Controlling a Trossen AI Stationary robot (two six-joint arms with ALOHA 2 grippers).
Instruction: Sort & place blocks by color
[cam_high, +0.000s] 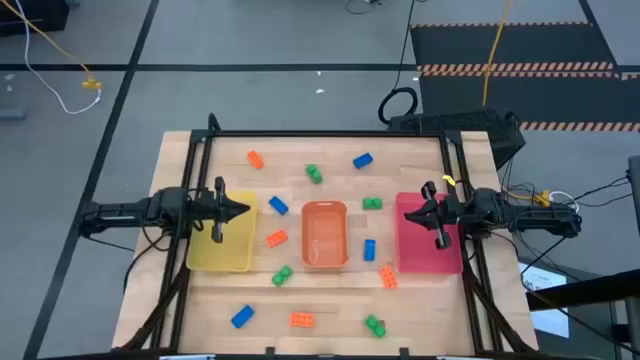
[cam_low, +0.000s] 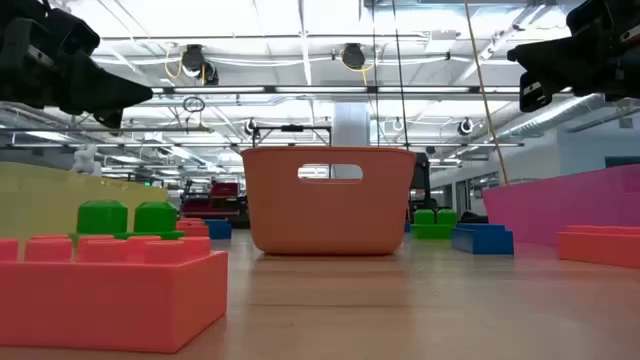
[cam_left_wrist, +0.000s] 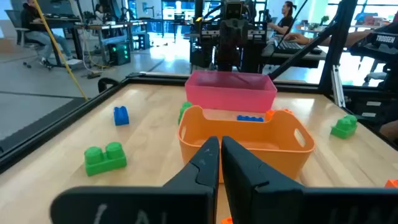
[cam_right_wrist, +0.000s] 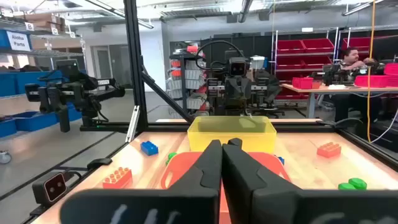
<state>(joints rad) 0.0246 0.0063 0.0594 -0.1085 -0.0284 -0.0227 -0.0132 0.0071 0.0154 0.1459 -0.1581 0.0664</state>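
Observation:
Several small studded blocks in orange, green and blue lie scattered flat on the wooden table, among them an orange one (cam_high: 255, 159), a green one (cam_high: 314, 173) and a blue one (cam_high: 242, 316). My left gripper (cam_high: 245, 208) hovers shut above the yellow tray (cam_high: 222, 245), pointing toward the table's middle; the left wrist view shows its fingers (cam_left_wrist: 220, 149) closed with nothing between them. My right gripper (cam_high: 405, 213) hovers shut above the pink tray (cam_high: 430, 250), facing the left one; its fingers (cam_right_wrist: 222, 149) are also closed on nothing. Both grippers stand high above the table in the low view (cam_low: 140, 95) (cam_low: 515, 55).
An orange tray (cam_high: 324, 235) stands in the table's middle between the yellow and pink trays. A dark metal frame (cam_high: 210, 135) borders the table. Blocks lie around all three trays, near and far. People sit at desks in the room beyond.

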